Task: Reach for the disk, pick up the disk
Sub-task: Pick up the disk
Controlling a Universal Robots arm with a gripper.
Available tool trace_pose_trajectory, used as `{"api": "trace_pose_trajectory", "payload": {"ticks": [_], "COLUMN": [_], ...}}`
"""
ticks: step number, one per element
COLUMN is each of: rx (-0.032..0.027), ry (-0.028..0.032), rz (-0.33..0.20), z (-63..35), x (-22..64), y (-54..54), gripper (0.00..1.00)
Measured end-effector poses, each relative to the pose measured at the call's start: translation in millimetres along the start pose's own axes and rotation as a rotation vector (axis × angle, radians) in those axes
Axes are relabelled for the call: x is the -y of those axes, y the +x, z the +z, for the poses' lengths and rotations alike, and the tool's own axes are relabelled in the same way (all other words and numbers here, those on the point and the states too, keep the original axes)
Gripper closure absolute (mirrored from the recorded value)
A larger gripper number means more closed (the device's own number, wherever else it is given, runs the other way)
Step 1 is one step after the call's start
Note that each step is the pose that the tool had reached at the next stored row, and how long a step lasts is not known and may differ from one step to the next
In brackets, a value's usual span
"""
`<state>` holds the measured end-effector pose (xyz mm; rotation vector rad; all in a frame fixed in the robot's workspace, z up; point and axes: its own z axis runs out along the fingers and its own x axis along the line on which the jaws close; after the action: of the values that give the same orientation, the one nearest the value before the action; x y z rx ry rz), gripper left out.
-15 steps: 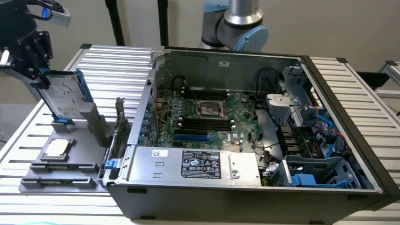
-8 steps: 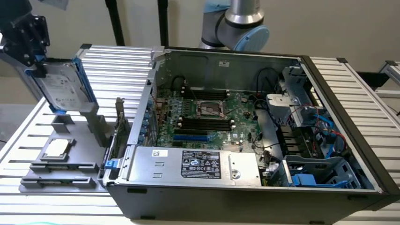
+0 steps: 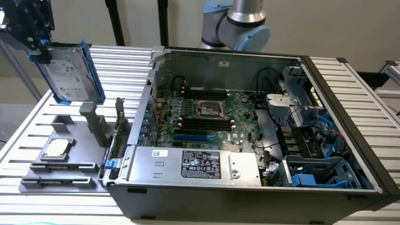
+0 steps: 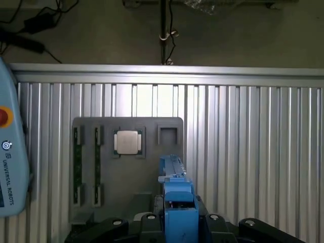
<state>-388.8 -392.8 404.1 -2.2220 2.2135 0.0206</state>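
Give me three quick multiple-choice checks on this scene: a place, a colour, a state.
1. The flat silver-grey metal disk with white label is: A in the open black computer case; B lifted above the grey plastic fixture tray; C flat on the slatted metal table.
2. Its plastic rails are: A blue; B red; C yellow.
3. The jaws of the gripper are: A open beside it; B open above it; C shut on the disk.
Answers: B, it hangs clear over the tray; A, blue frames both long edges; C, the wrist view shows it clamped between them.
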Motion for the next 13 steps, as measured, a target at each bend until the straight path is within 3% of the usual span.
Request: {"api": "trace_pose_trajectory", "payload": {"ticks": [8, 13], "rx": [0.0072, 0.0081], "ry": [-0.0008, -0.0023], "rz": [-0.003, -0.003], "z": [-36.5, -59.2], "x": [31.4, 53.7], "y": [3.6, 8.2], "gripper": [0.67, 0.67]}}
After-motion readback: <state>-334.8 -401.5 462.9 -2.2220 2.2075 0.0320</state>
